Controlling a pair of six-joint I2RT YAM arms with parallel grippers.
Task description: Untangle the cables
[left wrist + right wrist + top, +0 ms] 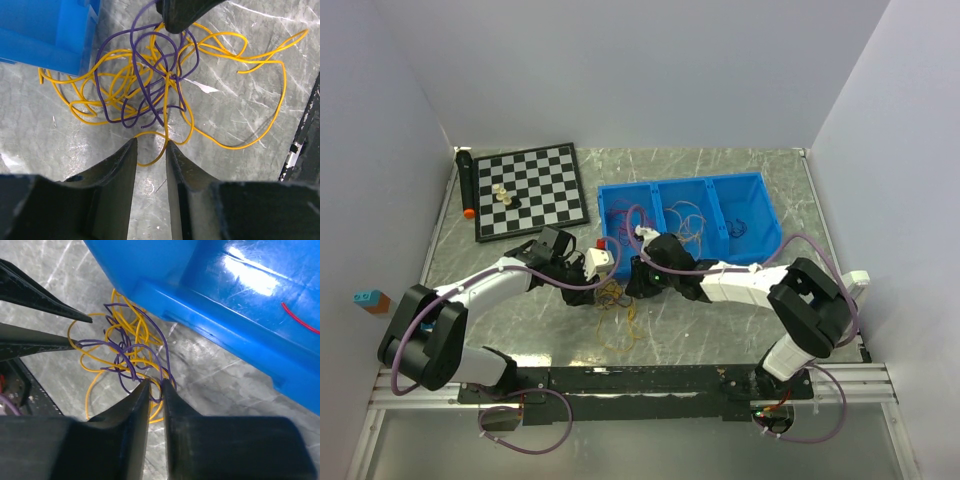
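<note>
Both jaws slightly open, nothing clamped: left gripper (151, 146) straddles yellow cable (225, 148), right gripper (156, 384) at purple cable (164, 352). Pinch one strand each, separate slowly.

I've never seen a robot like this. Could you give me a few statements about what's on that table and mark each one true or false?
1. The tangle of thin yellow and purple wires lies on the grey marbled tabletop, outside the blue plastic bin. True.
2. Seen from overhead, the black-and-white chessboard sits to the right of the bin. False: it sits to the bin's left.
3. The left tool and the right tool face the tangle from opposite sides. True.
4. The bin holds nothing. False: wires lie in its compartments, including a thin red strand.
</note>
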